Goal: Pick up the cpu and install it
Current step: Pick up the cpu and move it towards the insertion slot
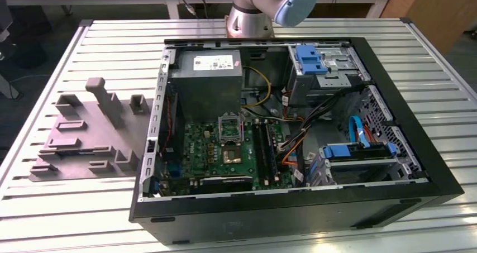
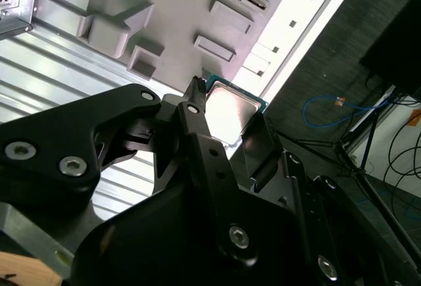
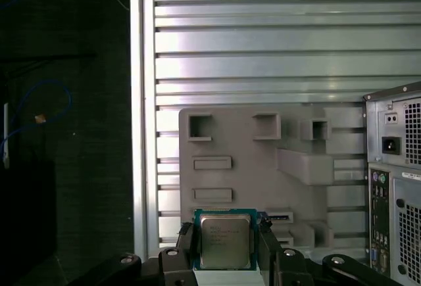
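Observation:
The cpu (image 3: 225, 240), a small square chip with a pale silvery top and a green rim, sits between my gripper's black fingers (image 3: 186, 246) in the first wrist view. My gripper (image 3: 225, 250) is shut on it by two opposite edges. In the second wrist view the cpu (image 2: 231, 110) shines between the same fingers (image 2: 197, 115), held above the table's slats beside the grey-purple tray (image 2: 177, 10). The metal-framed socket (image 1: 229, 153) with a dark centre lies on the green board inside the open computer case (image 1: 417, 191).
The grey-purple tray (image 1: 82, 147) with raised blocks lies on the slatted table (image 1: 67, 219) at the exterior view's left of the case. A grey power-supply box (image 1: 209, 82), cables and blue drive brackets (image 1: 358, 151) crowd the case. The table's edge (image 3: 138, 135) runs close to the tray.

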### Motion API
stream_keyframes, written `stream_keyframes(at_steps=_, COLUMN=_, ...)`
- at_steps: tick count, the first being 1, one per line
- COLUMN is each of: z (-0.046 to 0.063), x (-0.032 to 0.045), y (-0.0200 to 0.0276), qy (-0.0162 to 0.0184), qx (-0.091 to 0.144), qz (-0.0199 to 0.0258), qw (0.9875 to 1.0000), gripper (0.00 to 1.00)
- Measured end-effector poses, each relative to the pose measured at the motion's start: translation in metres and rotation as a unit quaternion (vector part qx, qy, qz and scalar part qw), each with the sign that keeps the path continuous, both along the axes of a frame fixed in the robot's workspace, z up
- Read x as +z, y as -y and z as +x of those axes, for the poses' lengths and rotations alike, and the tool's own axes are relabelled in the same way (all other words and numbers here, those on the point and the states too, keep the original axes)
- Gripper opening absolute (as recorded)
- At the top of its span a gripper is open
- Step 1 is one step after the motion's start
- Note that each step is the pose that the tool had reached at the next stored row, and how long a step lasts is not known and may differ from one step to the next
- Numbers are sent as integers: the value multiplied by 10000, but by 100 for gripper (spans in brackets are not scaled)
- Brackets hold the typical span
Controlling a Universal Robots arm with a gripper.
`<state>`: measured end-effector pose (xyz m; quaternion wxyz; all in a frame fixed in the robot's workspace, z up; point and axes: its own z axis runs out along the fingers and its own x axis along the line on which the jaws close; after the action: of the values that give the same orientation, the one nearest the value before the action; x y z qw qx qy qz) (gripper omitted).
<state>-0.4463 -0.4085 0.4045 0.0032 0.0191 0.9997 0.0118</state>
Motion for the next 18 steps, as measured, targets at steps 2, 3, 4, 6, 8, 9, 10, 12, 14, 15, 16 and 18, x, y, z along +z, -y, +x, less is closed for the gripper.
stream_keyframes(at_steps=2, z=9, x=0, y=0, qy=0, qx=0, qz=0, qw=10000, gripper=47)
stream_keyframes(at_steps=3, z=14, x=0, y=0, qy=0, qx=0, qz=0, qw=10000, gripper=47)
stream_keyframes(at_steps=4, z=18, x=0, y=0, qy=0, qx=0, qz=0, qw=10000, gripper=47)
stream_keyframes(at_steps=6, z=27, x=0, y=0, qy=0, qx=0, qz=0, qw=10000, gripper=47)
stream_keyframes(at_steps=8, z=38, x=0, y=0, qy=0, qx=0, qz=0, qw=10000, gripper=47)
stream_keyframes(at_steps=9, z=42, x=0, y=0, qy=0, qx=0, qz=0, qw=10000, gripper=47)
stream_keyframes(at_steps=10, z=46, x=0, y=0, qy=0, qx=0, qz=0, qw=10000, gripper=47)
stream_keyframes(at_steps=12, z=60, x=0, y=0, qy=0, qx=0, qz=0, qw=10000, gripper=47)
stream_keyframes(at_steps=14, z=69, x=0, y=0, qy=0, qx=0, qz=0, qw=10000, gripper=47)
stream_keyframes(at_steps=15, z=73, x=0, y=0, qy=0, qx=0, qz=0, qw=10000, gripper=47)
stream_keyframes(at_steps=16, z=76, x=-1, y=0, qy=0, qx=0, qz=0, qw=10000, gripper=47)
stream_keyframes(at_steps=18, z=83, x=0, y=0, qy=0, qx=0, qz=0, qw=10000, gripper=47)
